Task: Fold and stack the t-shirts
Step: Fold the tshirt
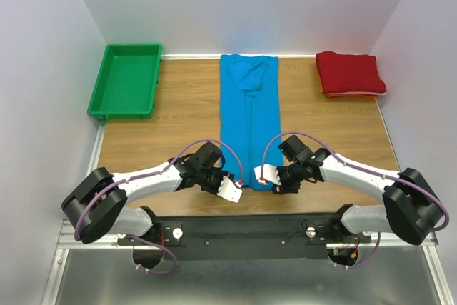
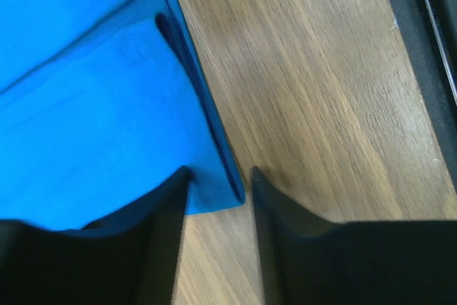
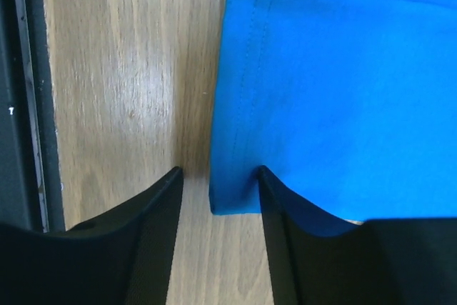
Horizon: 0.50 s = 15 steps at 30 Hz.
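Observation:
The bright blue t-shirt, folded lengthwise into a long strip, lies flat on the middle of the wooden table. My left gripper is at its near left corner. In the left wrist view the blue t-shirt has that hem corner between the fingers of the left gripper, which stand apart. My right gripper is at the near right corner. Its wrist view shows the blue t-shirt with its corner between the parted fingers of the right gripper. The dark red t-shirt lies folded at the back right.
A green plastic tray sits at the back left of the table. White walls close in the left, back and right sides. A black rail runs along the near edge between the arm bases.

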Available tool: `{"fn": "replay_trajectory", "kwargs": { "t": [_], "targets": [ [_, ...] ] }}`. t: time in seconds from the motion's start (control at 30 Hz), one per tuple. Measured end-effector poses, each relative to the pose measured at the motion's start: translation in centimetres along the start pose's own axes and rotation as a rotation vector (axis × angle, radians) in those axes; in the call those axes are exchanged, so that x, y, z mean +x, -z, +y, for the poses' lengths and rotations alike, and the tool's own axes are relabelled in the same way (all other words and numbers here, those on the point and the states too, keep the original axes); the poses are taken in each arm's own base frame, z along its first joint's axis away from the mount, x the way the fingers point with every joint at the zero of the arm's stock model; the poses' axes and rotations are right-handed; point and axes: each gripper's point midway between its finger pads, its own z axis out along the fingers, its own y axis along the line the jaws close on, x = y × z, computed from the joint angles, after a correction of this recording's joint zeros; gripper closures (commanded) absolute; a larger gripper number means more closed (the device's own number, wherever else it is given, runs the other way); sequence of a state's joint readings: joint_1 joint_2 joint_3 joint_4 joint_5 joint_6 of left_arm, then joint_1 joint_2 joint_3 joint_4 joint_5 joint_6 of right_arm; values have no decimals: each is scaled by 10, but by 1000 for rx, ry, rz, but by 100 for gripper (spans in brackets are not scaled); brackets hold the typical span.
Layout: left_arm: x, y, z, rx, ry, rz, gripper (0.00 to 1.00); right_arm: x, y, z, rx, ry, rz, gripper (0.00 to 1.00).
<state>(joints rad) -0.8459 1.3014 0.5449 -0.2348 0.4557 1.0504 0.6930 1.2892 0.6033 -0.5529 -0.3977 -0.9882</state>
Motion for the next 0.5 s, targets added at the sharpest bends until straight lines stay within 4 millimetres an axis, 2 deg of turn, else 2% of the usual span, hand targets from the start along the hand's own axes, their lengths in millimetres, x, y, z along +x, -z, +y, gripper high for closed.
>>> {"fn": "replay_trajectory", "kwargs": {
  "t": [0.13,0.17,0.27,0.3,0.33,0.37,0.5],
  "targets": [
    [3,-3,1,8,-9,11,67,-1,-1,-3,12,7,-3,56],
    [2,-4,3,11,-10,12,69,0,-1,-4,15,10,0,61],
    [2,-7,7,23,-6,20,91,0,-2,-6,23,13,3,80],
    [2,-9,9,27,-4,24,93,-1,-2,-7,26,16,4,86],
    [2,-10,12,28,-1,29,94,-2,-3,-8,28,18,5,98],
    [2,-10,13,27,5,32,99,-2,-3,-11,38,16,12,100],
    [2,-6,14,12,22,40,100,-2,-3,-18,62,-5,35,100]
  ]
}}
